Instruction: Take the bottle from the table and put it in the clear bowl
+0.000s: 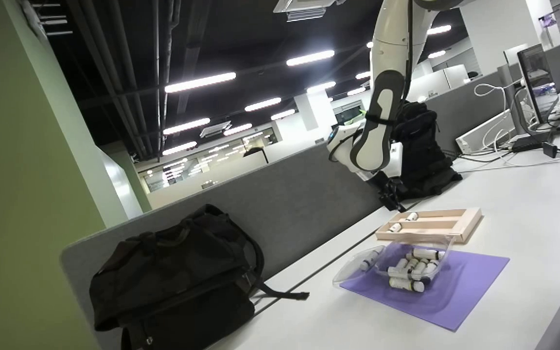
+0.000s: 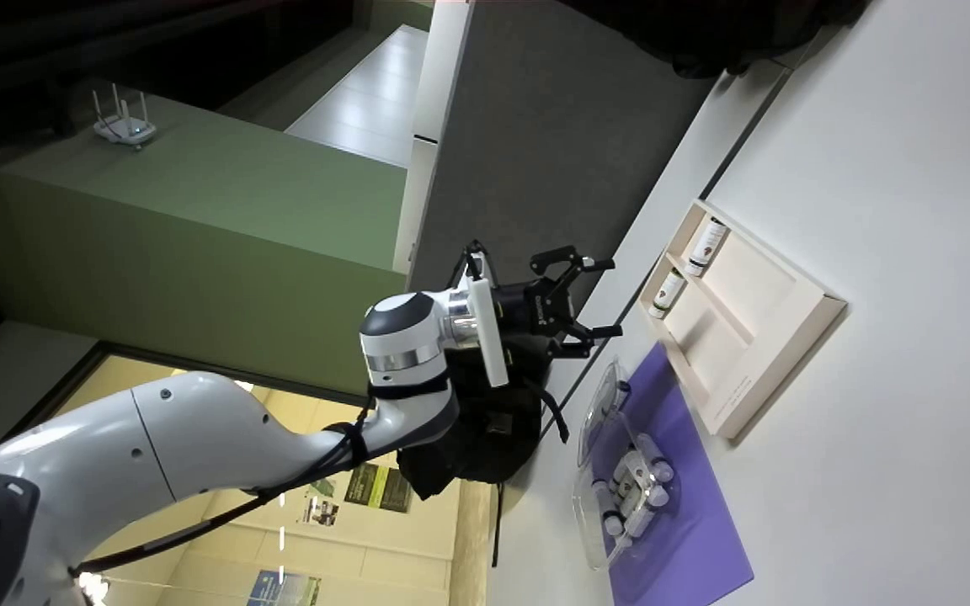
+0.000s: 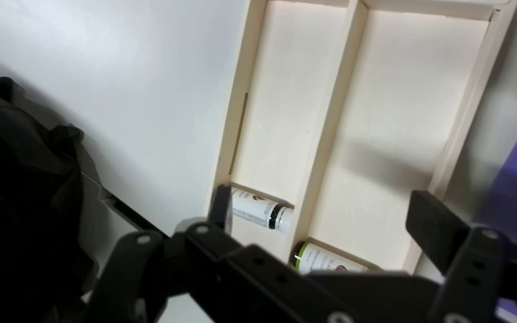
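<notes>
A small white bottle lies in one compartment of the shallow wooden tray. A second white bottle lies in the other compartment. They also show in an exterior view. In the wrist view one bottle is partly behind a finger, and the green-ringed bottle is partly hidden by the gripper. The clear bowl, also in an exterior view, holds several white bottles. My gripper is open and empty above the tray's bottle end; its fingers spread wide in the wrist view.
The bowl stands on a purple sheet beside the tray. Its clear lid lies open with a bottle at it. Black backpacks stand near the grey partition. A monitor and cables are farther along the table.
</notes>
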Robot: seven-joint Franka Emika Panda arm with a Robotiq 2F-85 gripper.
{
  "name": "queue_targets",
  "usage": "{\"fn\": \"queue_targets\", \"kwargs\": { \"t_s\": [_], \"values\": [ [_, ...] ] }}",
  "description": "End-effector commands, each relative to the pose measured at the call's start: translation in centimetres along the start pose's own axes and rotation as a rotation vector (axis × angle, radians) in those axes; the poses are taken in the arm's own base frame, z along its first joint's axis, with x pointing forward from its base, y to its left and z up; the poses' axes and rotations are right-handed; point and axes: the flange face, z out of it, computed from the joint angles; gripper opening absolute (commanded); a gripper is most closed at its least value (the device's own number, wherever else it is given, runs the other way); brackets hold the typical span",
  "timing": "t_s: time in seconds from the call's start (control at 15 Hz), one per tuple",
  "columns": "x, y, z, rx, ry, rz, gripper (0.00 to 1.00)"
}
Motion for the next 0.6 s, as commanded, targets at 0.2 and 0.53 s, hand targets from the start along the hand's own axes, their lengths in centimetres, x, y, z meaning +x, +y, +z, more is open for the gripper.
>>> {"fn": "queue_targets", "kwargs": {
  "t_s": [0.2, 0.53],
  "values": [
    [0.2, -0.8, 2.8, 0.013, -0.045, -0.006, 1.00],
    [0.6, -3.3, 5.6, 0.082, 0.008, 0.002, 1.00]
  ]
}}
